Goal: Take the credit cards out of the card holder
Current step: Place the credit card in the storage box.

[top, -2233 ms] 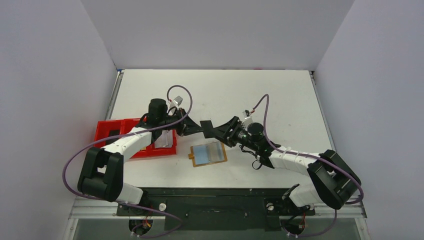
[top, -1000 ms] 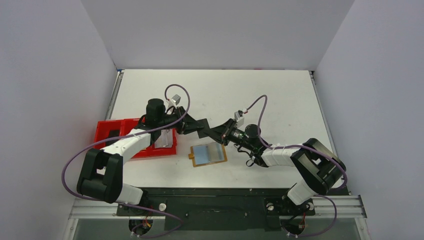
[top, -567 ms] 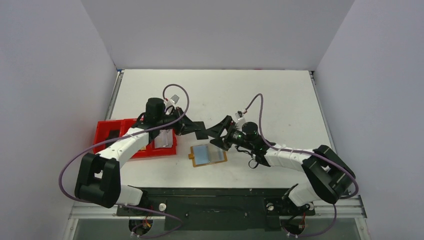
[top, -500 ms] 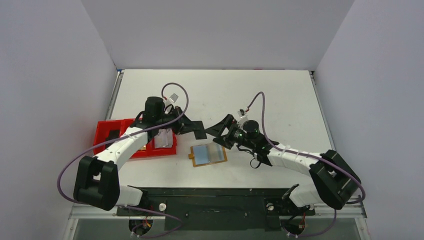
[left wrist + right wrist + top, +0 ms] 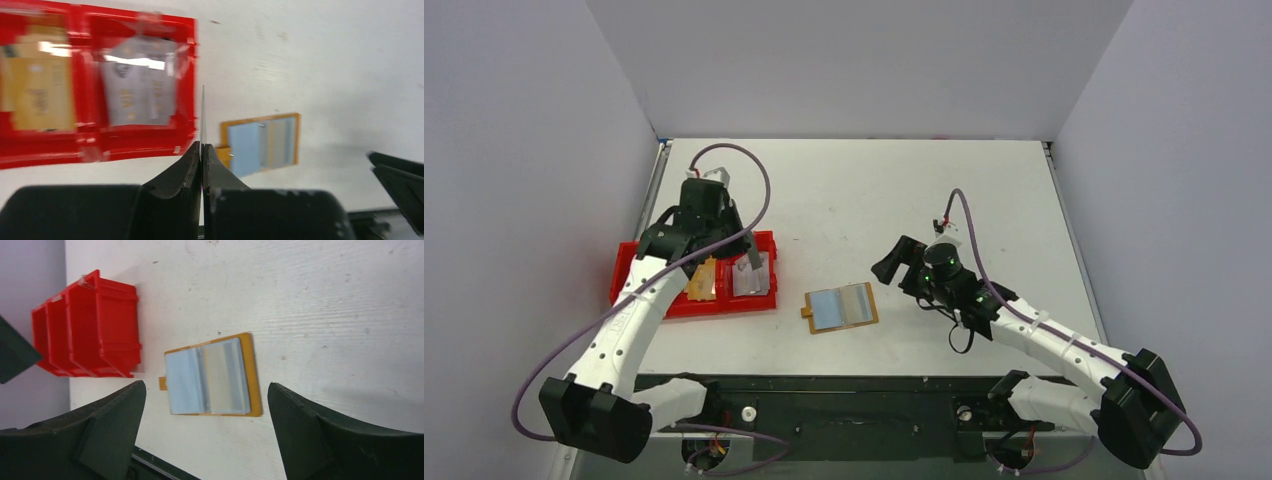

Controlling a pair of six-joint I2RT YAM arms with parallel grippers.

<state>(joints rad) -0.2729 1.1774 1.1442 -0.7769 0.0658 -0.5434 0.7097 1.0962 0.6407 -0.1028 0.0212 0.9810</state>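
The tan card holder [image 5: 842, 307] lies open on the table, and the left wrist view shows the holder [image 5: 262, 142] too. A pale blue lining covers the left side of the holder [image 5: 252, 375]. My left gripper [image 5: 746, 256] hovers over the right end of the red tray. In the wrist view the left gripper [image 5: 202, 146] is shut on a thin card [image 5: 203, 115] seen edge-on. My right gripper [image 5: 896, 262] hangs to the right of the holder. The right gripper [image 5: 206, 386] is open wide with nothing in it.
The red compartmented tray [image 5: 724, 305] stands at the left edge, with a tan card [image 5: 702, 280] and a grey card [image 5: 751, 275] lying in it. Both wrist views show the tray [image 5: 135, 150] [image 5: 100, 325]. White walls enclose the table on three sides.
Both grippers met above the holder a second ago. The right gripper opened and drew back to the right. The left arm swung left over the tray with the card.
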